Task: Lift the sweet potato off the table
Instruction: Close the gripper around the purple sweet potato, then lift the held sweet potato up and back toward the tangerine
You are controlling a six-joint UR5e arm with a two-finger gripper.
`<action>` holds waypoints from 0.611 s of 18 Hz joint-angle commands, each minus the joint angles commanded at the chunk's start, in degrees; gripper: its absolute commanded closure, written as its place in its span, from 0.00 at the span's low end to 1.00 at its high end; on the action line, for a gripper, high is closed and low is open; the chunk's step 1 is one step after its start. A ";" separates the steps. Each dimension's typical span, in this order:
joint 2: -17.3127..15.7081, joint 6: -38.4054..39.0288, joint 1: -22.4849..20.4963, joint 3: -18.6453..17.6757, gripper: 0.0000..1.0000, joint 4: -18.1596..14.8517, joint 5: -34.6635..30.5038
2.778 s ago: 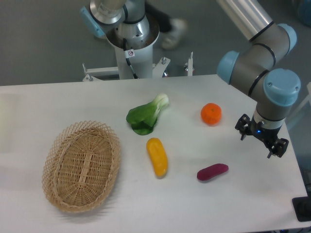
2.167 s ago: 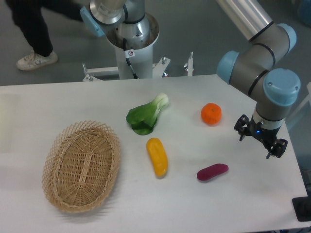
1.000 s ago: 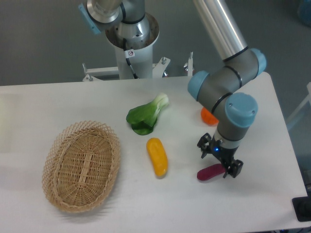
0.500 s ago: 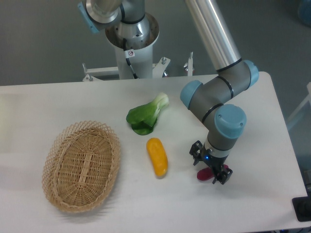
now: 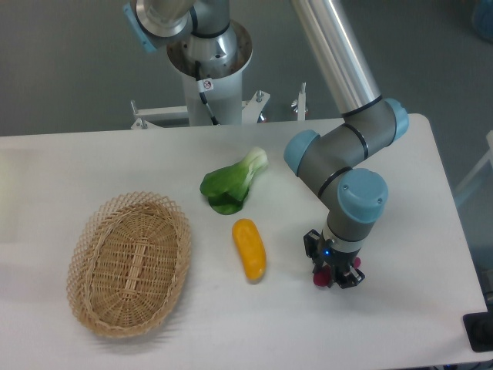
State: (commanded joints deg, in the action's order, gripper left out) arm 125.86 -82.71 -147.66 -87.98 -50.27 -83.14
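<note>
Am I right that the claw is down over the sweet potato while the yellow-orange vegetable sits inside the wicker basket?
Not quite. The claw is indeed down over the sweet potato, but the yellow-orange vegetable is not inside the wicker basket. It lies on the white table, to the right of the basket and apart from it, and the basket holds nothing. The fixed camera view shows this.

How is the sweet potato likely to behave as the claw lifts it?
The sweet potato looks firm, so it probably will not flop. Its smooth skin and tapered ends might let it slip or pivot between the claw fingers. It looks small, so likely light. It is mostly hidden now.
</note>
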 joint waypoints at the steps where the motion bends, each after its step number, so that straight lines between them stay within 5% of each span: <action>1: -0.35 0.00 0.00 0.26 0.87 -0.09 0.00; 8: -3.78 1.67 -0.44 1.49 0.87 -0.79 -5.35; 11: -4.31 1.67 -0.61 3.95 0.87 -4.20 -6.33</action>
State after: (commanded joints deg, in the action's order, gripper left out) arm 121.55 -81.04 -148.27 -84.03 -54.48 -89.47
